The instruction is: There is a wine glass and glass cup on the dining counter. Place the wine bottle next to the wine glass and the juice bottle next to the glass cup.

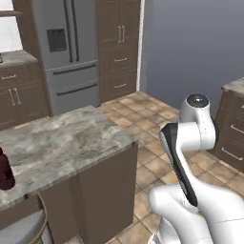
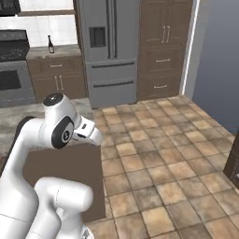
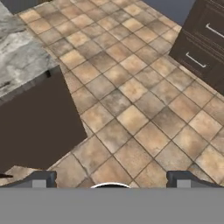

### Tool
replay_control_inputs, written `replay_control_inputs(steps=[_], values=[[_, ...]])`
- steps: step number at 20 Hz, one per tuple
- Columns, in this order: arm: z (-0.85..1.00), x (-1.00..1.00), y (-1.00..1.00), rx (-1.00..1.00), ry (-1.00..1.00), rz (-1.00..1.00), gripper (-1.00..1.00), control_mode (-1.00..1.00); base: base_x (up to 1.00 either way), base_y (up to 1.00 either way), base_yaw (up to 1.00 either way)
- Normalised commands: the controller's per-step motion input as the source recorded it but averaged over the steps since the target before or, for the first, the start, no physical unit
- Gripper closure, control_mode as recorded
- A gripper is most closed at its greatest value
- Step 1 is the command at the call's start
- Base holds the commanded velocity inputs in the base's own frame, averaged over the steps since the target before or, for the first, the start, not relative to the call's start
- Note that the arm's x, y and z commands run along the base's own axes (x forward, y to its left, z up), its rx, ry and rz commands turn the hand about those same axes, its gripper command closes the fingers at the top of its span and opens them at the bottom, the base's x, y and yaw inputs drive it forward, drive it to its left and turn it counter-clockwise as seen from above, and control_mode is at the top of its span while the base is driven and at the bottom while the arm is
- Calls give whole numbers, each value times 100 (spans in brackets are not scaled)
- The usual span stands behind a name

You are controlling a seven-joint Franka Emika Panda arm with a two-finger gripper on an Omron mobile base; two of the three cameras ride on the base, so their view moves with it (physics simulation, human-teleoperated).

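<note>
We see juice bottle far left of jaws, upright on desk, at its left edge. Desk corner lies ahead-left of jaws, dark wood side below it. Jaws released, tips wide apart, nothing between, hanging over tiled floor. Dark drawer cabinet ahead-right of jaws. Wine bottle stands well beyond, on back counter beside fridge.

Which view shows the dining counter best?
The left base view: the dining counter shows its broad marbled top, with the juice bottle at the edge. The hand view catches one corner; the right base view shows a strip behind the arm.
</note>
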Motion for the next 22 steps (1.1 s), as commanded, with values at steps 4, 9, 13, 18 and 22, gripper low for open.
replay_control_inputs(steps=[4,9,13,18,22], values=[[0,0,0,0,0,0,-100,100,7,2,-87],[0,0,0,0,0,0,-100,100,37,-12,8],[0,0,0,0,0,0,-100,100,84,-10,23],[0,0,0,0,0,0,-100,100,93,-7,13],[0,0,0,0,0,0,-100,100,94,-13,2]])
